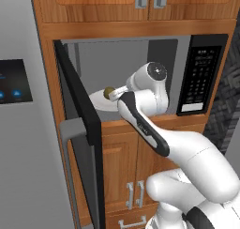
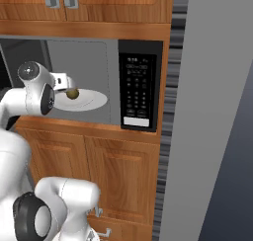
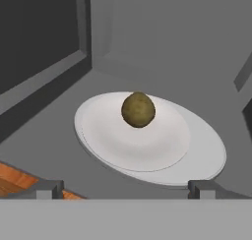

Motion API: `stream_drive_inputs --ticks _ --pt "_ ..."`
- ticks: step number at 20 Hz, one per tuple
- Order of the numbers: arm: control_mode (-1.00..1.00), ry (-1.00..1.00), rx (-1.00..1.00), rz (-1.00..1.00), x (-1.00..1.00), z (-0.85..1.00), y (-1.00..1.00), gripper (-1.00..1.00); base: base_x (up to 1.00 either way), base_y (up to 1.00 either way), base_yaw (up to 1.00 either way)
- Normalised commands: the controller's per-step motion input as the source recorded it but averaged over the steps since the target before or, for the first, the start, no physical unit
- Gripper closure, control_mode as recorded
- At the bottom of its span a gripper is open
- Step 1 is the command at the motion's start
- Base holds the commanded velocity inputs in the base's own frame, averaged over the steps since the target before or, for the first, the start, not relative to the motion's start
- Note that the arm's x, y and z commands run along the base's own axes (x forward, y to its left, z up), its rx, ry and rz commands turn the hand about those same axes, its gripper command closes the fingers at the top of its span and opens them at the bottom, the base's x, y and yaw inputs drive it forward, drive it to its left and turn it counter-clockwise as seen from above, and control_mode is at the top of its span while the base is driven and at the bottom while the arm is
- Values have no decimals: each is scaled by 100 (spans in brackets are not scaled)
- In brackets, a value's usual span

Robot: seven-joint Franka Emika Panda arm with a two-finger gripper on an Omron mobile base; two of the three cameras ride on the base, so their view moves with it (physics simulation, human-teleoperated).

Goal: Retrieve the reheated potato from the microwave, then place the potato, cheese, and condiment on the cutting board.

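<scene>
Potato (image 3: pixel 138 109) sits on the white plate (image 3: pixel 202 155) inside the open microwave (image 1: pixel 204 73), straight ahead of the gripper (image 3: pixel 125 187) and centred between its spread, empty jaws. Roundish, no clear long axis. Plate rests on the grey microwave floor; door (image 1: pixel 79 129) swung wide, walls well apart.

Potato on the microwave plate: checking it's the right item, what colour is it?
Olive-green to tan, the small round potato on the white plate; clearest in the hand view.
</scene>
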Motion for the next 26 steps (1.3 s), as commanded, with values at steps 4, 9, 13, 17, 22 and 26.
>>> stream_drive_inputs --ticks 4,9,13,17,22,26 --pt "-100 0 3 -1 34 -21 0 -100 0 0 0" --pt "-100 0 1 -2 31 -18 3 -100 0 0 0" --pt "-100 0 0 -4 39 -5 6 -100 0 0 0" --pt "-100 0 0 -1 39 0 13 -100 0 0 0" --pt "-100 2 0 0 26 -8 13 -100 0 0 0" --pt "-100 5 0 0 19 -18 10 -100 0 0 0"
